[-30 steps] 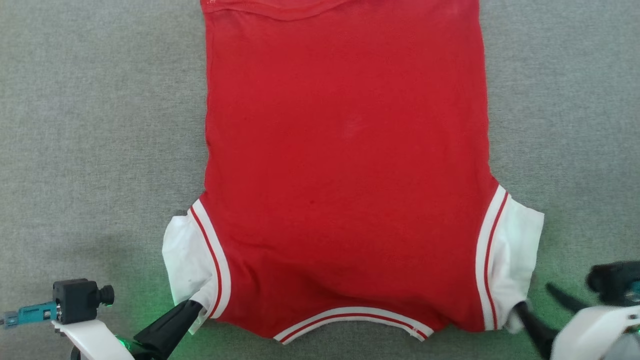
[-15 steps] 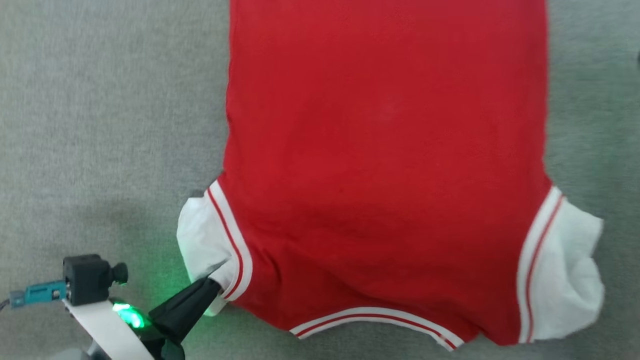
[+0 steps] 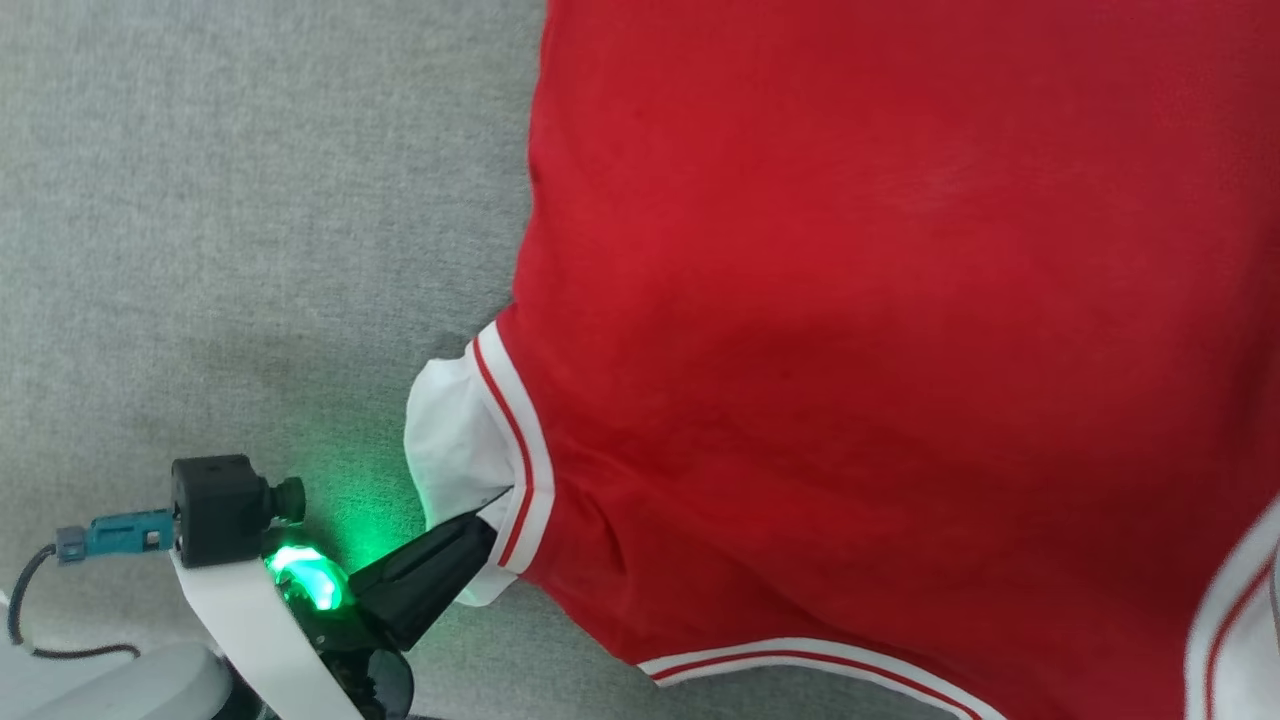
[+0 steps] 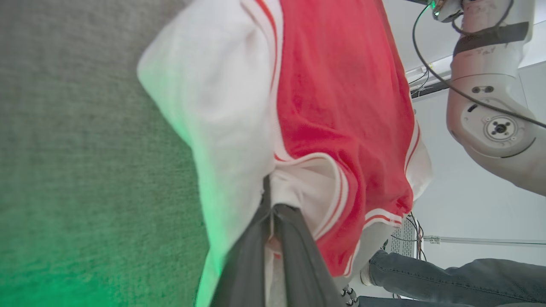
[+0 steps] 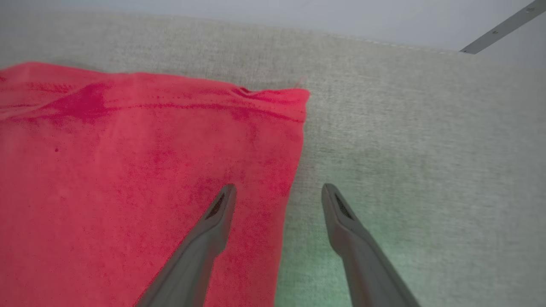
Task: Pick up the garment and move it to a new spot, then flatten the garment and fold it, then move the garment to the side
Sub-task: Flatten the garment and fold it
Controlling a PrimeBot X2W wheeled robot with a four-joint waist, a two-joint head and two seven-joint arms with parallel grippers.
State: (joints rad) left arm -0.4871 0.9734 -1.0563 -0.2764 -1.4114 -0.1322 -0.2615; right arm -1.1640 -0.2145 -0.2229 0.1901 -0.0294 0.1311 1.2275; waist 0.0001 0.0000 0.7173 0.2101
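Mostly flat on grey woven surface, soft red shirt; left pincer clamps white sleeve; right pincer gapes empty over shirt edge.

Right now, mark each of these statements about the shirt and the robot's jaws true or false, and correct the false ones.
1. The left jaws are shut on the white sleeve of the shirt. True.
2. The right jaws are clamped on the shirt's edge. False: they stand open and hold nothing, with one finger over the red cloth and the other over the grey surface.
3. In the head view, the shirt's upper side is plain red with no lettering. True.
4. The shirt lies on a bare wooden table. False: it lies on the grey cloth-covered surface.
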